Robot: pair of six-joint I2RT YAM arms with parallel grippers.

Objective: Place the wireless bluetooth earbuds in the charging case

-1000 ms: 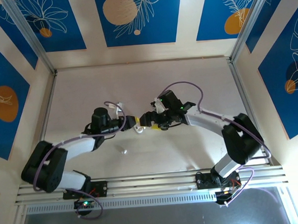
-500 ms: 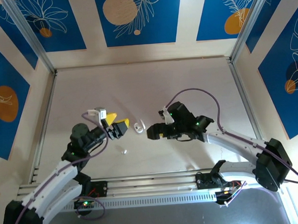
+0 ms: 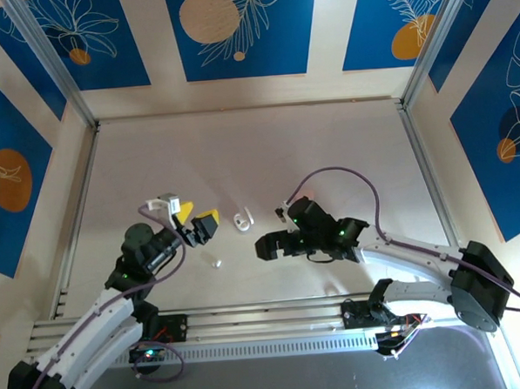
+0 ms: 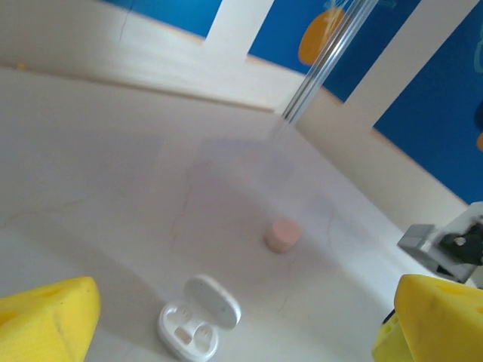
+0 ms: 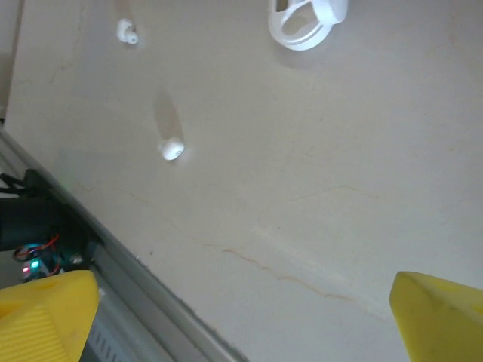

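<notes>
Pale table (image 3: 327,147): two white earbuds (image 5: 172,149), one open white case (image 4: 198,320)

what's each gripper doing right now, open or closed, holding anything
left gripper: open, holding nothing
right gripper: open, holding nothing

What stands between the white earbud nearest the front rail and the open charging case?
Nothing visible does. Only bare table lies between that white earbud and the open charging case.
</notes>
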